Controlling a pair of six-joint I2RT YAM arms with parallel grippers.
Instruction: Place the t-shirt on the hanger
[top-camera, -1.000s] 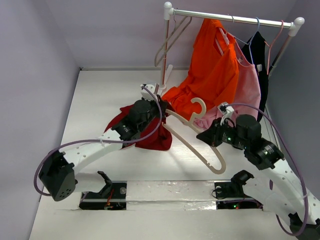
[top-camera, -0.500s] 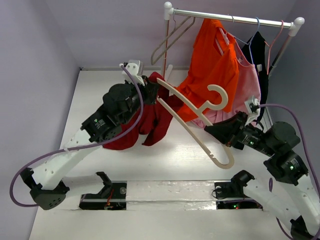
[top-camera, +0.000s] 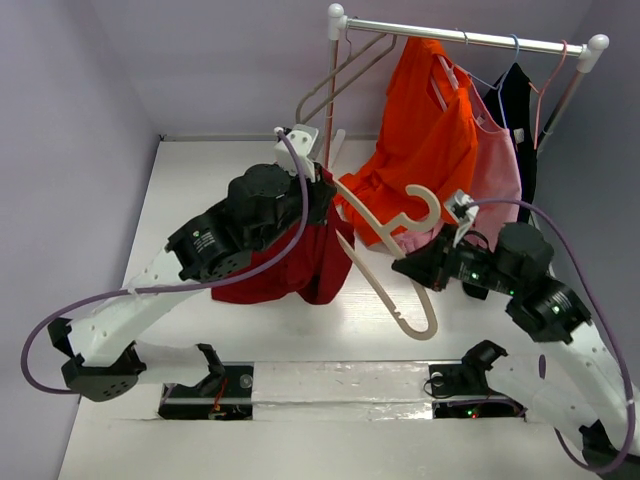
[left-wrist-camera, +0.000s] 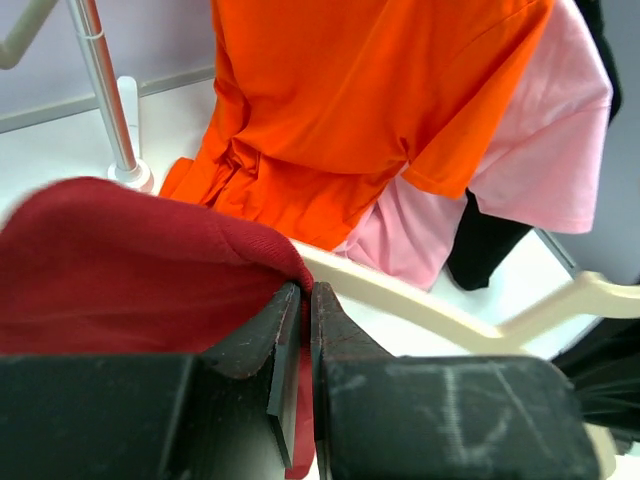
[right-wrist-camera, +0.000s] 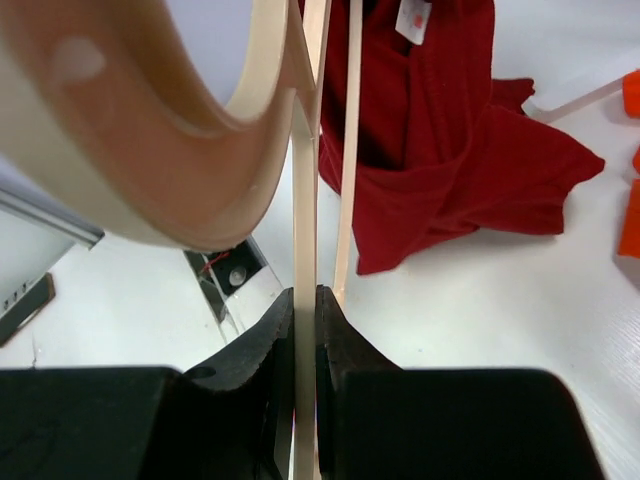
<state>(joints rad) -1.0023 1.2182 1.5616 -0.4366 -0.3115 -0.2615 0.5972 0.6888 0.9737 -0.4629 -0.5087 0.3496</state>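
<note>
Maroon cloth t-shirt (top-camera: 300, 265), bunched, pinched by left gripper (left-wrist-camera: 300, 290); right gripper (right-wrist-camera: 305, 297), at three o'clock, clamps cream plastic hanger (right-wrist-camera: 160, 180) — white table (top-camera: 200, 180), lilac walls (top-camera: 200, 60).

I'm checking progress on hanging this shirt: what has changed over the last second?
The left end effector rose, lifting the t-shirt from a heap on the table so that it now hangs. The right end effector carried the hanger up and rightward, then partly back toward the shirt. Both grips held. The orange shirt and pink garment stayed put.
</note>
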